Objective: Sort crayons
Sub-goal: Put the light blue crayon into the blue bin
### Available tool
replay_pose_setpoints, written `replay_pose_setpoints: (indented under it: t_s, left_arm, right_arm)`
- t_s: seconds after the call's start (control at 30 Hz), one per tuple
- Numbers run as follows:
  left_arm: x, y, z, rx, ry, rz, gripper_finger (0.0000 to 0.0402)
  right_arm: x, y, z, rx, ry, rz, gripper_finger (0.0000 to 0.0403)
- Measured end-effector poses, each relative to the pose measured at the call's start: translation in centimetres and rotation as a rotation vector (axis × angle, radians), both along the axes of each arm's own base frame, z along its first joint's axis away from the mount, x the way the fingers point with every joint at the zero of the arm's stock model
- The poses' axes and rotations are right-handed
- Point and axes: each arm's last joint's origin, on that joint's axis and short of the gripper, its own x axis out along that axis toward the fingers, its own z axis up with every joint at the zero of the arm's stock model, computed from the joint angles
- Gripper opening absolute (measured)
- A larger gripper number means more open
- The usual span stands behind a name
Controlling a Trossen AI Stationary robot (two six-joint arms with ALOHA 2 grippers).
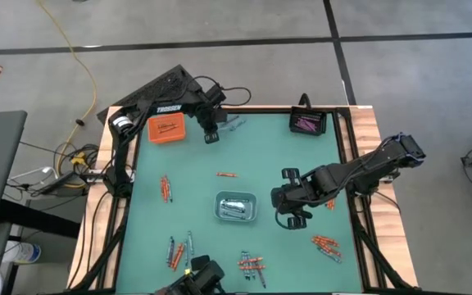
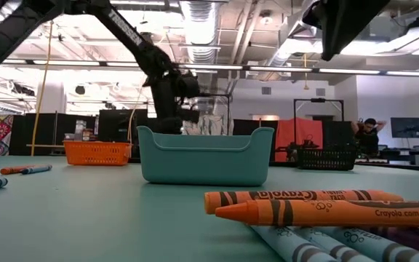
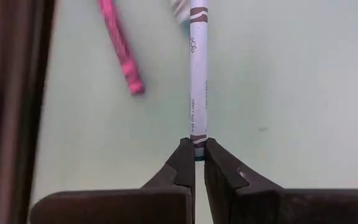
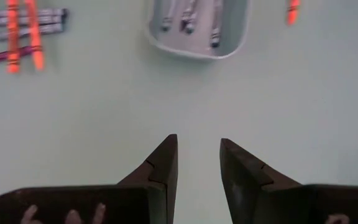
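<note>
Left gripper [image 3: 195,152] clamped on a grey-blue crayon [image 3: 198,74] beside a pink crayon [image 3: 120,46]; right gripper [image 4: 197,155] parted, empty

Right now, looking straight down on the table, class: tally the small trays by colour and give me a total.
Orange tray: 1
Black tray: 1
Teal tray: 1
Total: 3
</note>
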Motion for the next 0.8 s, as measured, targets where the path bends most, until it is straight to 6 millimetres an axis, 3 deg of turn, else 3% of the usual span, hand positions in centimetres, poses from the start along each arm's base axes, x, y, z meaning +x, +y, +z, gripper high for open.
replay_pose_setpoints:
  t_s: [0.17,0.3,0.6,0.8]
  left_arm:
    - [-0.1,-2.1,2.8,0.011,0.007,-0.053,0.0000]
    - [-0.2,-4.6,6.2,0.030,-0.026,-0.107,0.0000]
    - [-0.8,-13.3,13.6,0.008,-0.180,-0.287,0.0000]
    - [-0.6,-20.1,14.9,-0.034,-0.238,-0.383,0.0000]
  right_arm:
    - [0.2,-0.6,0.1,-0.111,-0.049,-0.076,0.0114]
    - [0.8,-2.1,-0.5,-0.145,-0.068,-0.141,0.0114]
    - [1.3,-5.5,-6.8,-0.118,-0.101,-0.194,0.0113]
    - [0.8,-6.1,-9.5,-0.095,-0.145,-0.193,0.0107]
